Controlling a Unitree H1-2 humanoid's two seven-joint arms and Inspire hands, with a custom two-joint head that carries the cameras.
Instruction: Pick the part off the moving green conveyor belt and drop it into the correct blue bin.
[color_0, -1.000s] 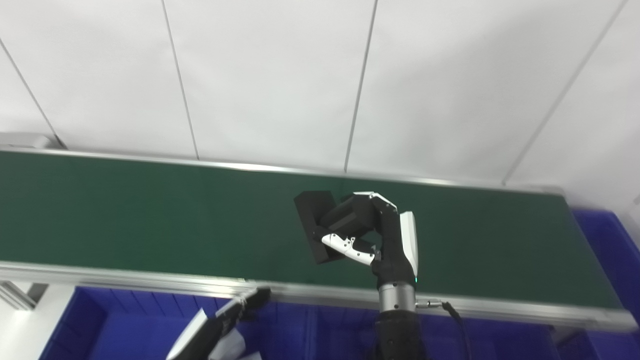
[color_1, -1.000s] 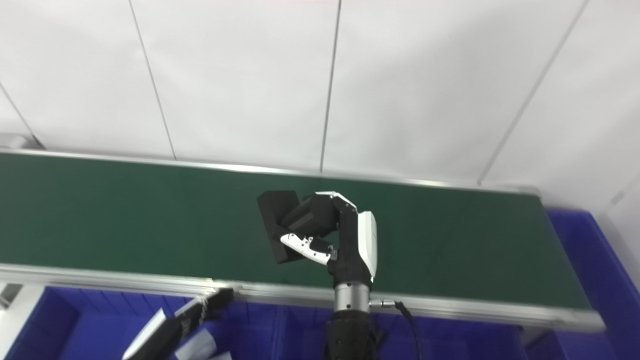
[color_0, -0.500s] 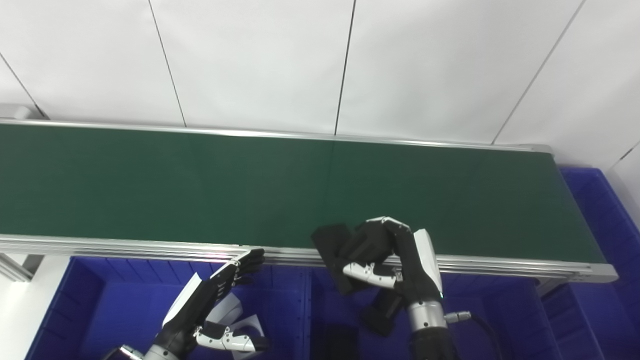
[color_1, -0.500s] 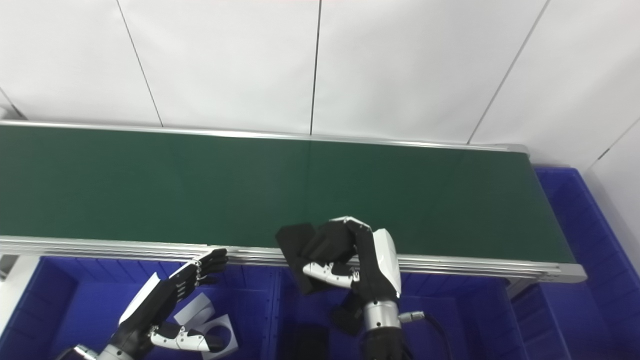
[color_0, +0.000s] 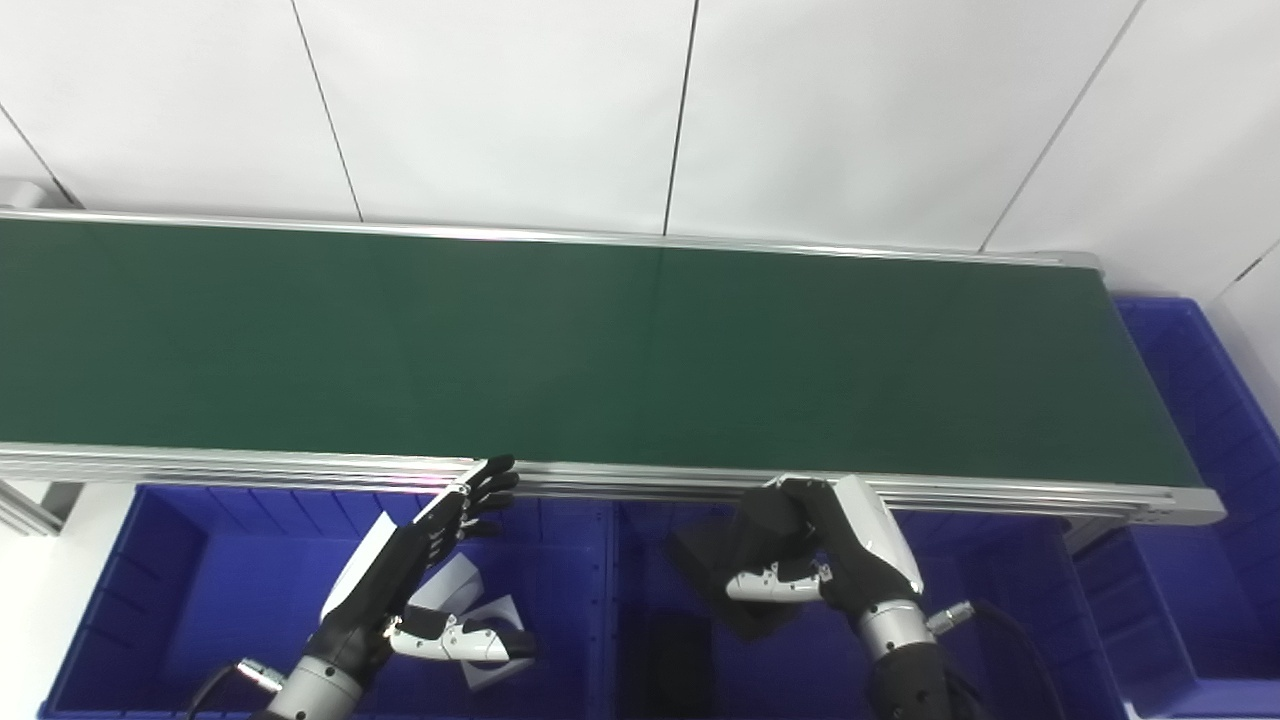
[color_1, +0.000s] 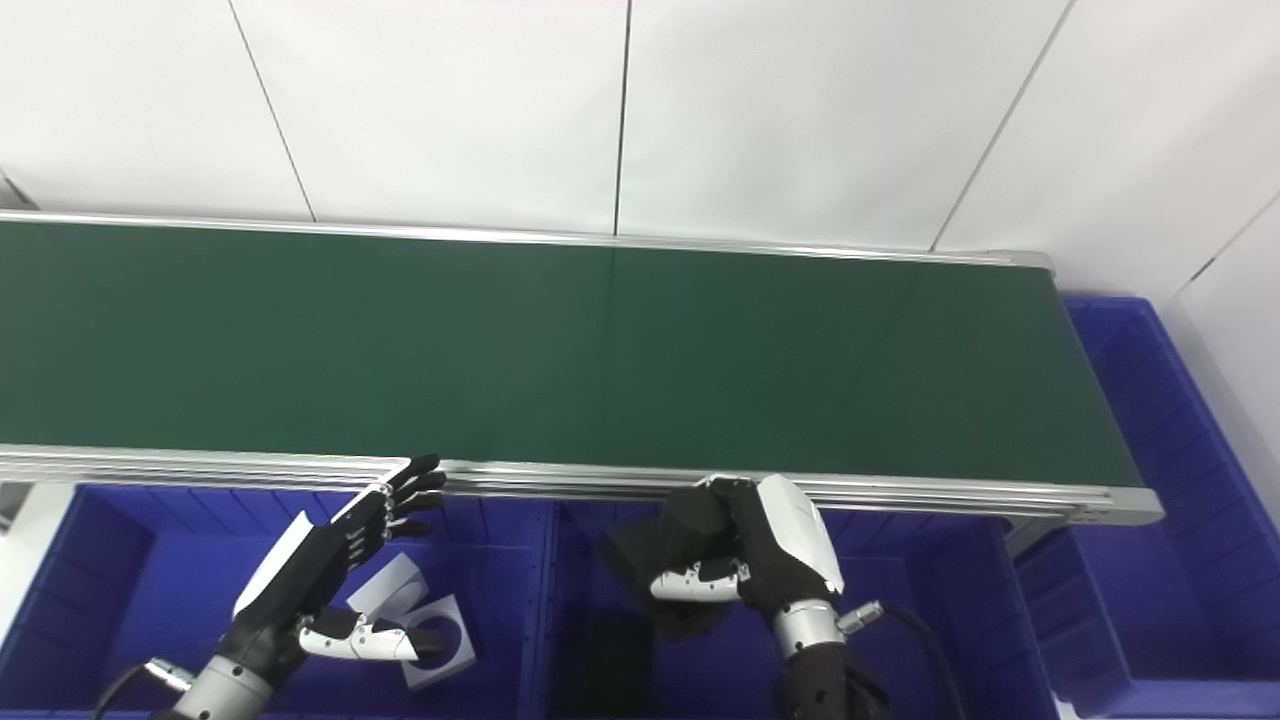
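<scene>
My right hand (color_0: 820, 560) is shut on a flat black block (color_0: 715, 575) and holds it tilted over the middle blue bin (color_0: 1010, 610), just in front of the conveyor's metal rail. The green conveyor belt (color_0: 600, 350) runs across the view with nothing on it. Over the left blue bin (color_0: 180, 590) my left hand (color_0: 420, 580) floats open, fingers spread, holding nothing. Part of the block is hidden by my fingers.
White parts with round holes (color_1: 420, 620) lie in the left bin. Another black part (color_0: 685, 660) sits low in the middle bin. A third blue bin (color_0: 1200, 420) stands past the belt's right end. A white panelled wall rises behind the belt.
The camera tilted down. My right hand carried the black block from above the belt, over the front rail, down to the middle bin. My left hand came further into view.
</scene>
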